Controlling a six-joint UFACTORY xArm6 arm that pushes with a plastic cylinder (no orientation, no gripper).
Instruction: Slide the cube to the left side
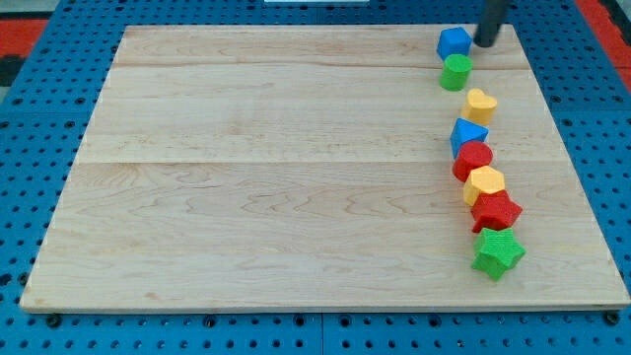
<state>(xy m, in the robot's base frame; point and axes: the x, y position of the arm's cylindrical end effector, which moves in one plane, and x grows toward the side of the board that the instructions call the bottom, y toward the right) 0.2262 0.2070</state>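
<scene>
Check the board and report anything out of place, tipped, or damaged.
Nothing stands out. All eight blocks sit in a loose column on the wooden board's right side, none off the edge. My tip rests just right of the blue cube.

Only a short length of my rod [490,24] shows, coming in just to the view's right of the blue cube [454,42]. It is dark grey to black, smooth and round like a plain cylinder, with a faint lighter sheen down one side. No cables, screws or markings can be seen. My tip [485,44] ends blunt and dark.
</scene>
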